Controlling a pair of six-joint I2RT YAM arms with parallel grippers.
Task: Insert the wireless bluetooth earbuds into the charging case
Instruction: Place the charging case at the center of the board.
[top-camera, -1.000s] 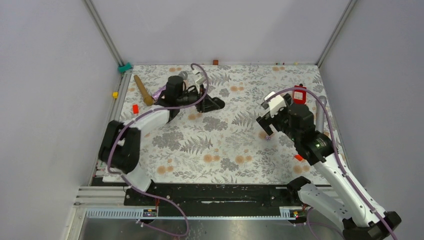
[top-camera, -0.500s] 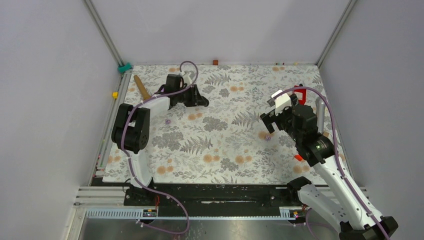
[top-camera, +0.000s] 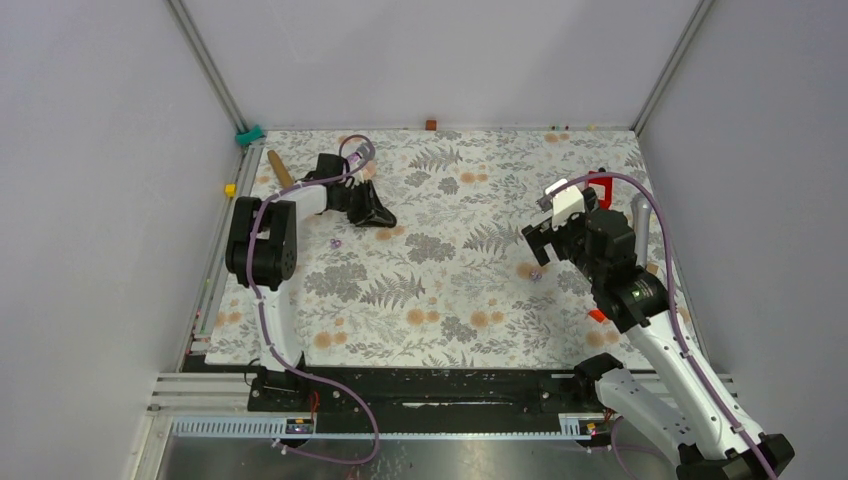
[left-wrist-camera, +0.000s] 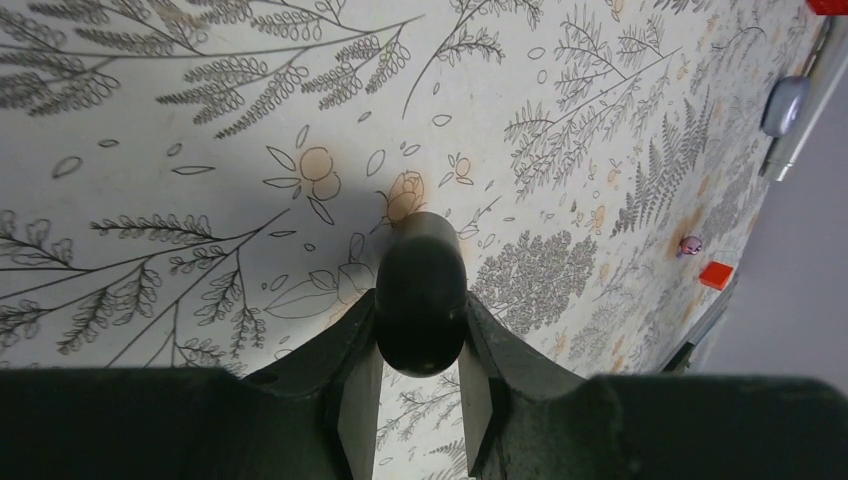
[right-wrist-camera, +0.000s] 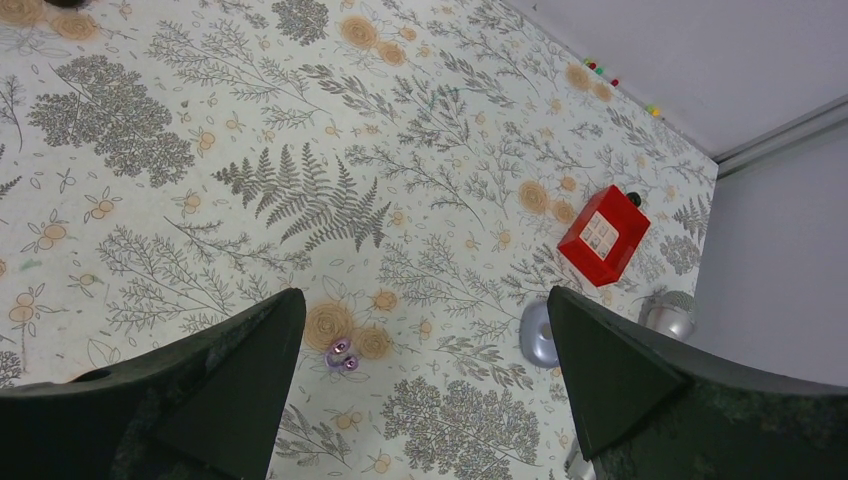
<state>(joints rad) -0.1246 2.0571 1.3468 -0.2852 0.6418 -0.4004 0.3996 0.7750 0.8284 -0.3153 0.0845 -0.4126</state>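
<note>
My left gripper is at the back left of the mat, shut on a glossy black rounded case held between its fingers just above the mat. A tiny purple earbud lies on the mat just in front of it. My right gripper is open and empty, hovering over a second purple earbud. In the right wrist view this earbud lies near the left finger, below the open gripper. It also shows far off in the left wrist view. No black earbuds show.
A red box, a lilac rounded piece and a silver microphone sit at the right side of the mat. A wooden stick lies at the back left. A small red block is near the right edge.
My left gripper has swung left and down towards the mat with the black case in it. My right gripper has barely shifted above the purple earbud.
</note>
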